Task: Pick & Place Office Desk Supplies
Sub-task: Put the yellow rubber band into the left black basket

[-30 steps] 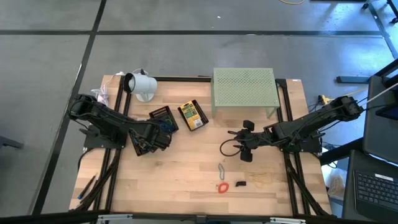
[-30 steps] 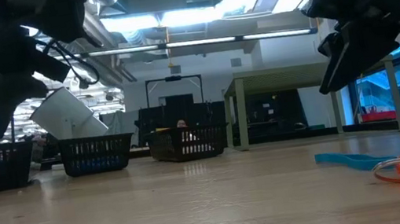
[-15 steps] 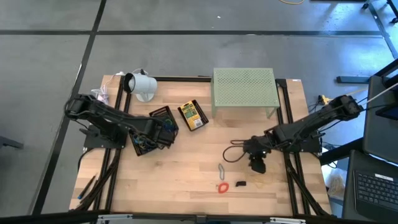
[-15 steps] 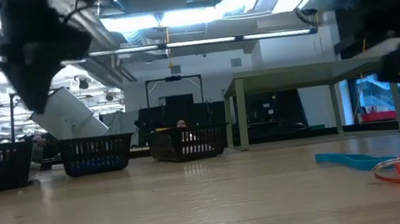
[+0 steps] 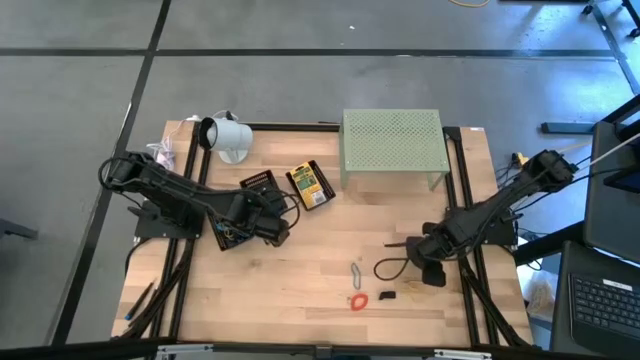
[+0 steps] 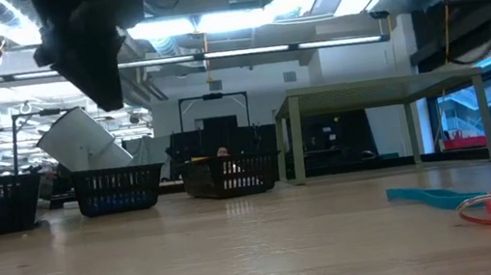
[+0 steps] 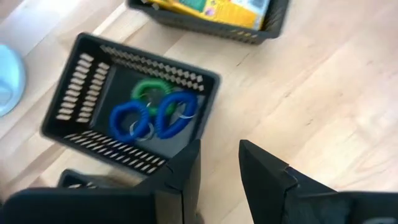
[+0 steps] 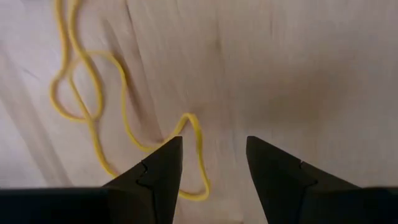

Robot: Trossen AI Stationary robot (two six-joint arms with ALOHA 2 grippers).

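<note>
Right pincer [image 8: 208, 165] has swung from mid-table toward the near right corner and now hangs, jaws apart and empty, over the yellow rubber bands [image 8: 106, 106] loose on the table [image 5: 300, 270]; I judge that the next pick. Left pincer [image 7: 217, 165] has crept from its basket toward the table's middle, jaws narrowly apart, nothing between them. Black basket [image 7: 93, 59] beside it holds blue coils [image 7: 152, 118] and a green coil [image 7: 149, 92]; second basket [image 5: 309, 184] holds the yellow packets [image 5: 306, 183]. Red coil [image 5: 357, 301], metal clip [image 5: 355, 272], small black item [image 5: 388, 295] lie unsorted near the front edge.
</note>
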